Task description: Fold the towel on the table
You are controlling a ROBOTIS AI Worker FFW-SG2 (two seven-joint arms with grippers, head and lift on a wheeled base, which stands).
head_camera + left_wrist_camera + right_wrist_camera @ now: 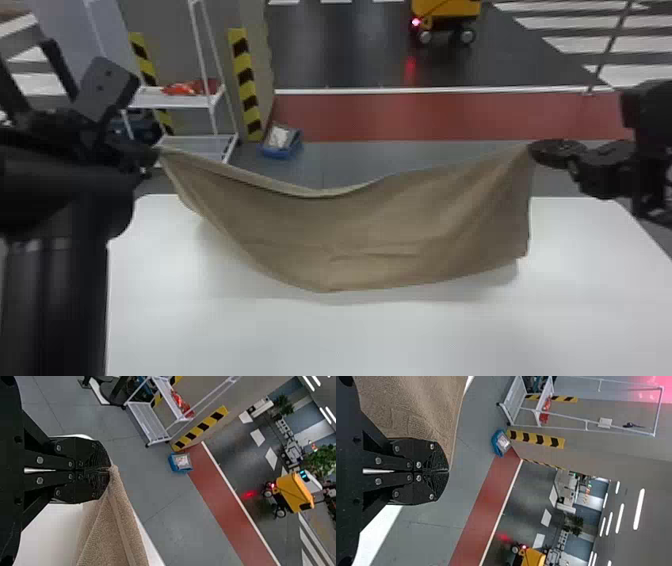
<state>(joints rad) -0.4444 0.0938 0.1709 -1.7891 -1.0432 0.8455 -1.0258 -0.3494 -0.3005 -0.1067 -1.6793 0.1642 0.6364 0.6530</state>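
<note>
The brown towel hangs stretched between both grippers above the white table, its upper edge sagging in the middle. At its upper left corner is my left gripper; at its upper right corner, my right gripper. In the left wrist view the left gripper is closed on a corner of the towel, which drapes from the fingertips. The right wrist view has the right gripper pinching the other corner of the towel. Whether the lower edge touches the table is unclear.
Beyond the table's far edge stand a white shelf rack with a red item, a blue box on the floor and striped posts. A yellow wheeled machine is farther back.
</note>
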